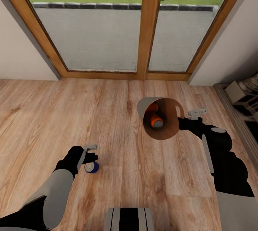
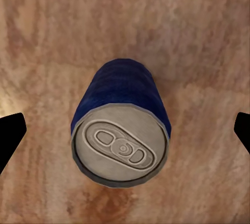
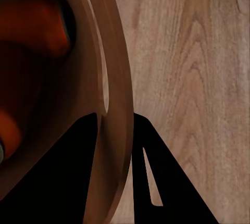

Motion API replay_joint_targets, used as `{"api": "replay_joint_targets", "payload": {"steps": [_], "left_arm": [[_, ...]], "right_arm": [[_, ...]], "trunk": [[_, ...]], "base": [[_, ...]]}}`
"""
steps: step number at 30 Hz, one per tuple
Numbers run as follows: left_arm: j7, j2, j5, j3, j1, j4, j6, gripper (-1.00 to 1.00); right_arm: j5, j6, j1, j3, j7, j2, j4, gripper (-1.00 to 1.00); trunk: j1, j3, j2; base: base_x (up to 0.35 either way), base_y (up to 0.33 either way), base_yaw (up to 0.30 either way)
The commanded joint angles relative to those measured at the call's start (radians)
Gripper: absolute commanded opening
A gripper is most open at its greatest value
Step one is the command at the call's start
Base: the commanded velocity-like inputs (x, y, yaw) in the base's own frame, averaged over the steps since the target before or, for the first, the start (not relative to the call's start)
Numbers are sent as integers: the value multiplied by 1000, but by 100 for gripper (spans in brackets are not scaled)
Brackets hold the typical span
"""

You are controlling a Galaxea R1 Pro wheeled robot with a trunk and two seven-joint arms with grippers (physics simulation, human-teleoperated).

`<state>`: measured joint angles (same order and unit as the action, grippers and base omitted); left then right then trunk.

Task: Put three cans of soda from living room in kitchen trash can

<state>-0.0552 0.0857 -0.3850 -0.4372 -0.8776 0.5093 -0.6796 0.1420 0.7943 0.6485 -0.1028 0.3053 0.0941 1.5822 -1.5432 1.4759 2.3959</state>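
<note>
Two orange cans (image 1: 155, 117) in the trash can (image 1: 172, 130) pinched by right claw (image 1: 182, 119); one blue can (image 1: 91, 167) between spread left claw (image 1: 89, 156).

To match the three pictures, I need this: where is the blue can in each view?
Head view: blue can stands on the floor at lower left, by the left hand.
Left wrist view: blue can in the middle, seen from above.
Right wrist view: I do not see it.
Shared landmark: the wood floor.
</note>
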Motion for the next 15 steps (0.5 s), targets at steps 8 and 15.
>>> {"api": "replay_joint_targets", "payload": {"steps": [8, 15], "left_arm": [[0, 0, 0, 0, 0, -2, 0, 100], [0, 0, 0, 0, 0, -3, 0, 100]], "right_arm": [[-18, 2, 0, 1, 5, -1, 1, -100], [-18, 1, 0, 3, 5, -1, 1, -100]], "trunk": [[-11, 20, 21], [-15, 25, 28]], "base": [[0, 0, 0], [0, 0, 0]]}}
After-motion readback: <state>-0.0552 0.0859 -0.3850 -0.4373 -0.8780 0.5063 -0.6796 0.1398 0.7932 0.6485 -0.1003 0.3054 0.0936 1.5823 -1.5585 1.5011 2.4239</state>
